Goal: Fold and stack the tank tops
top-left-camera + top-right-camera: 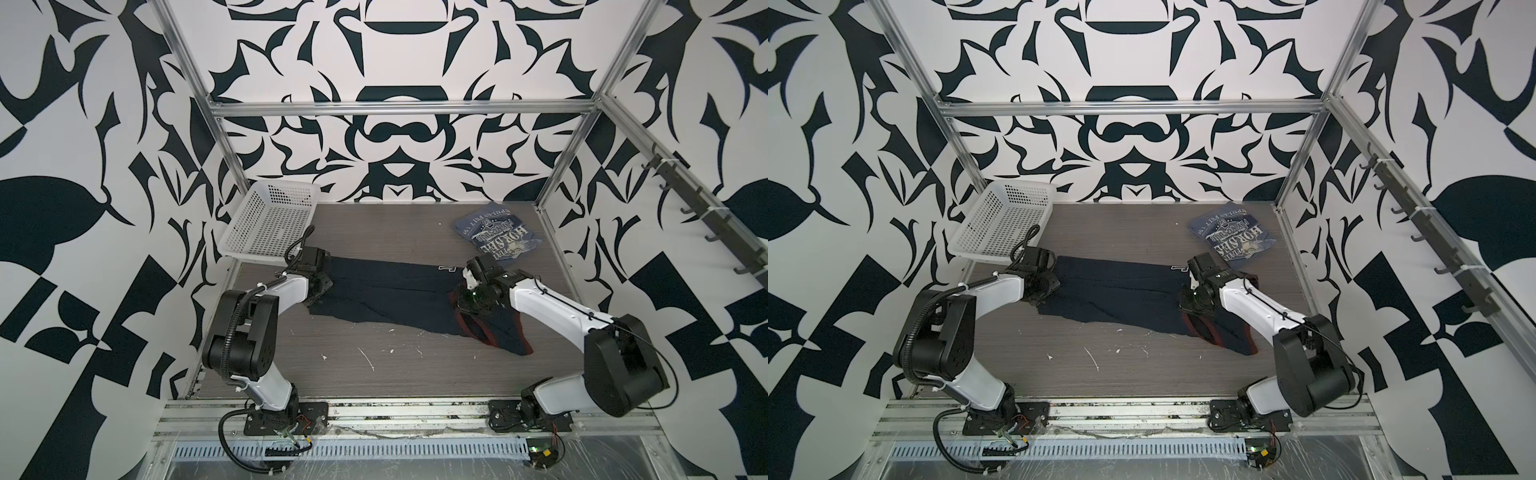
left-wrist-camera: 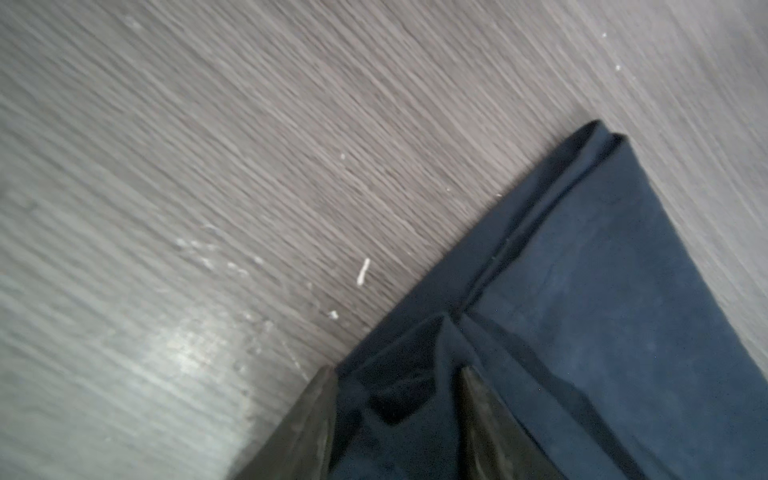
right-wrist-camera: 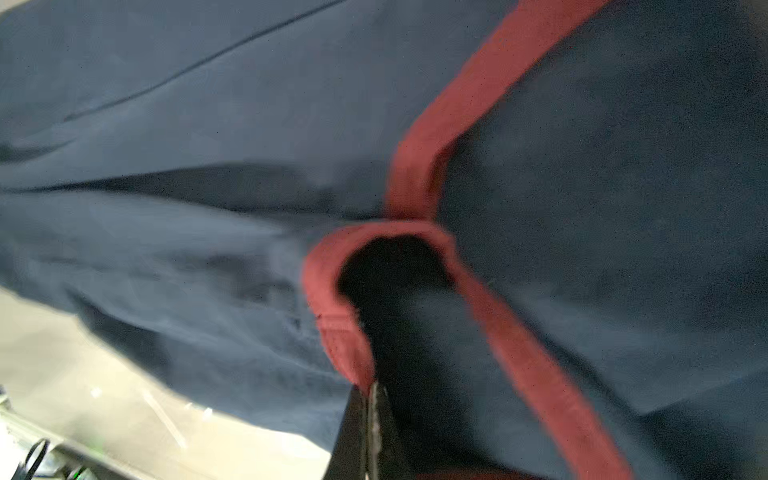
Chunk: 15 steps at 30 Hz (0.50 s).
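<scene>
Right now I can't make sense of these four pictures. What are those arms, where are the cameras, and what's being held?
Two robot arms are bolted to a table, each ending in a two-fingered gripper. The wide pictures come from two cameras overhead; the close-ups come from cameras on the wrists. A navy tank top lies spread between the arms; a folded slate-blue tank top sits far right, a white basket far left. The right gripper is pinched shut on the navy top's red trim. The left gripper has its fingers apart at the opposite end, cloth between them.

Basket (image 1: 291, 195) rear left, folded top (image 1: 496, 235) rear right, spread top (image 1: 386, 295) across table (image 1: 374, 374) centre
</scene>
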Tool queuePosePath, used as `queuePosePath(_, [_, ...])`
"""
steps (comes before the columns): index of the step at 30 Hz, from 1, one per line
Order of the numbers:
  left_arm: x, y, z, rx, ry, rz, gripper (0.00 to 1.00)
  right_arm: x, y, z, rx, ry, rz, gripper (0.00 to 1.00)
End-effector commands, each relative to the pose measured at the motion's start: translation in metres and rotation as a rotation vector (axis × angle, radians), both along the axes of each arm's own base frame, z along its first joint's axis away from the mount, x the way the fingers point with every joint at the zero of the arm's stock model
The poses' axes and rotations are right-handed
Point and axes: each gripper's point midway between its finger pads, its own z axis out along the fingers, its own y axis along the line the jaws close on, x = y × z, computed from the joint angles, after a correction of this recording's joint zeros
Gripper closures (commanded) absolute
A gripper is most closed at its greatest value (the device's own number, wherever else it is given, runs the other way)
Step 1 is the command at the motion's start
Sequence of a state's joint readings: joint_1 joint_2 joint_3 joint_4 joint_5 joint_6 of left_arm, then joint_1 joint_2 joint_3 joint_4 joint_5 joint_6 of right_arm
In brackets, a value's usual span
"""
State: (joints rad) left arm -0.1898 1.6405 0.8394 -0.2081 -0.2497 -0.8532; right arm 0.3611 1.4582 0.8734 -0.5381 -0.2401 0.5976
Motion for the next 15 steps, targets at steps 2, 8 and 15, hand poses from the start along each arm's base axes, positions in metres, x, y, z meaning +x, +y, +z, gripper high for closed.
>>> queuePosePath(2, [-0.035,0.019,-0.017,0.079,0.119,0.022,0.43,0.013,-0.002,-0.006,-0.013,0.003,0.021,1.00])
queuePosePath(8, [-0.028,0.018,0.018,0.072,0.032,0.011,0.32,0.006,-0.003,-0.029,-0.014,0.047,0.026,0.90])
queuePosePath(15, [-0.023,-0.011,0.076,0.063,-0.082,-0.124,0.28,-0.003,-0.022,0.002,-0.096,-0.021,0.033,0.54])
